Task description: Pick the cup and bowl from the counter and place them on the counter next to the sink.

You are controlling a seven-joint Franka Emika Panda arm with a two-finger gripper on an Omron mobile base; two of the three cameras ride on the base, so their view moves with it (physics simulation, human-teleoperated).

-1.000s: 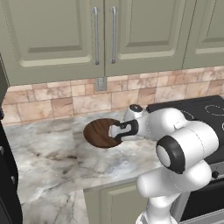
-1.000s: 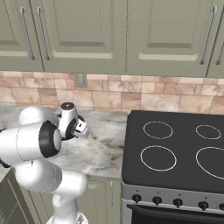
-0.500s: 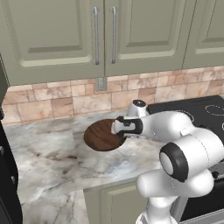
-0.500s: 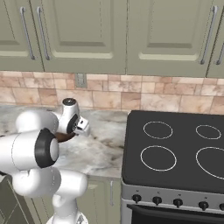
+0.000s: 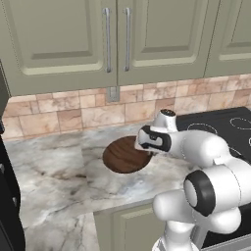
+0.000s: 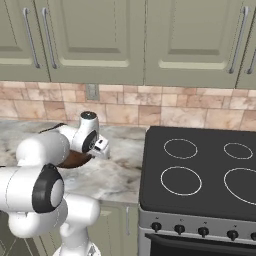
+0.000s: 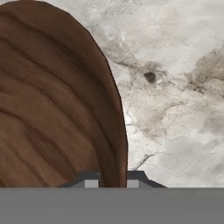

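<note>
Dark edge at far left: a black upright surface [image 5: 10, 196] stands at the counter's end, well left of the tool.
Counter: grey-white marbled stone [image 5: 54, 181] over olive-green cabinet fronts, running left of and beneath the tool; in the hand view its veined surface [image 7: 175, 87] lies bare to the right of the bowl.
Bowl: the dark brown wood-grain bowl [image 5: 125, 155] is just left of the tool, with its right rim reaching under the hand; from the right base view just a sliver of it [image 6: 75, 159] shows below the arm.
Tool: the tool [image 7: 113, 181] sits over the bowl's right rim, one finger tip on the inner side of the rim and the other on the outer side, jaws drawn in narrow and clamped on the rim of the bowl [image 7: 52, 109].
Wall behind the tool: tan stone tile backsplash with a small grey outlet plate [image 5: 113, 93], and olive upper cabinets with long metal handles [image 5: 107, 39] above.
Right of the tool: the black stove top [image 6: 200, 175] with white ring burners butts against the counter's end, near the tool; a row of knobs [image 6: 202, 231] lines its front.
In the way: nothing stands between the tool and the bowl.
</note>
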